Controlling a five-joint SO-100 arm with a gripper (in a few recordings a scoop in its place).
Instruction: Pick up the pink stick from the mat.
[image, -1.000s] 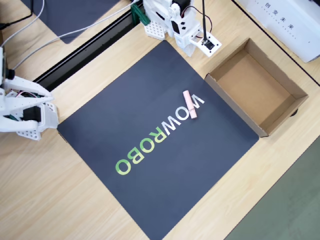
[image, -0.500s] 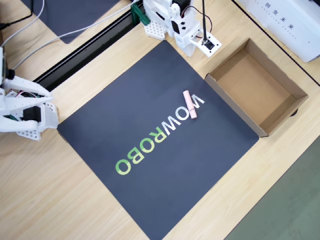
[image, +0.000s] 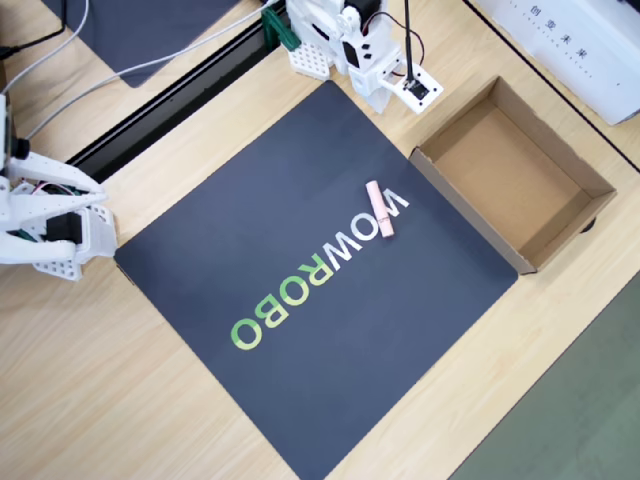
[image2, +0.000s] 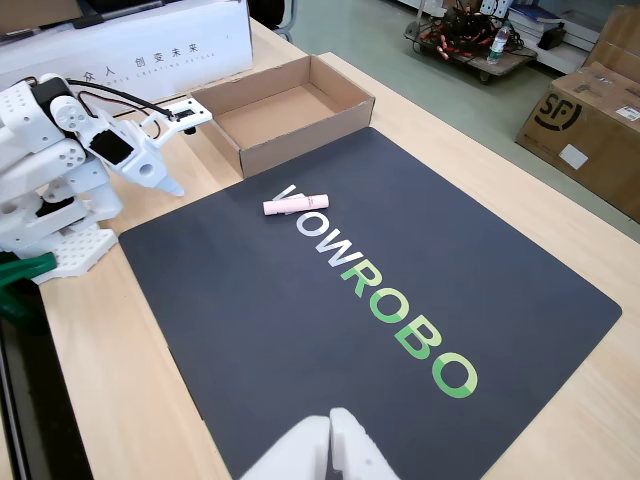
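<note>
Mat dark navy-black, printed "WOWROBO": "WOW" white, "ROBO" green, shading lighter, yellow-green toward the last letters. Stick pale pink, plain. Box right of mat brown cardboard, unprinted. Table light wood grain. Arm white with black parts. Far white carton has dark lettering. Floor strip looks grey-green, maybe from lighting.
</note>
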